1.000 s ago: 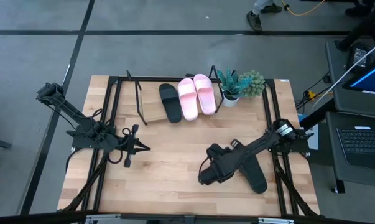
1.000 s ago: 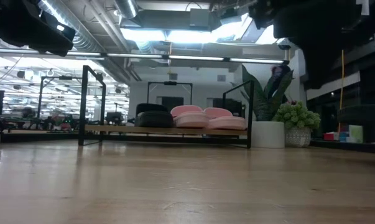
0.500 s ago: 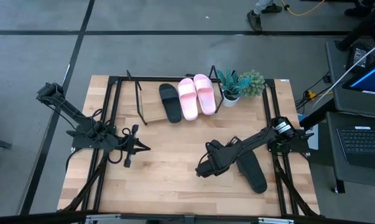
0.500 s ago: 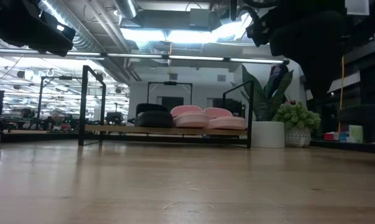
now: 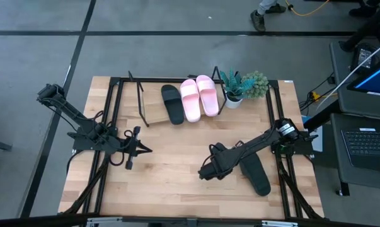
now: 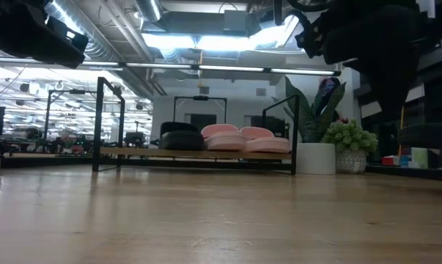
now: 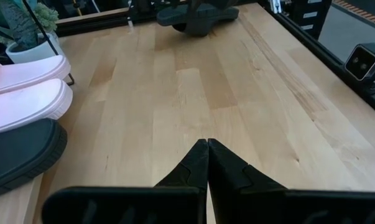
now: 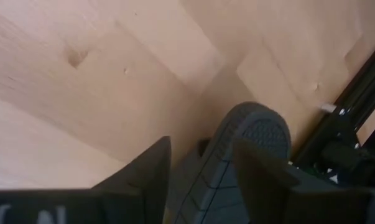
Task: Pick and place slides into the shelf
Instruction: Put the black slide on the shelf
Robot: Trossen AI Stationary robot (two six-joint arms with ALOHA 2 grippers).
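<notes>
Right gripper point(image 5: 206, 173) spread apart, hovering just off the black slide point(image 5: 255, 174), long axis running diagonally behind it; left gripper point(image 5: 143, 149) pinched together, far off.

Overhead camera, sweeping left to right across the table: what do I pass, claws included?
Left claw → black slide on the shelf → two pink slides → potted plants along the back; nearer the front, right claw → black slide on the table.
</notes>
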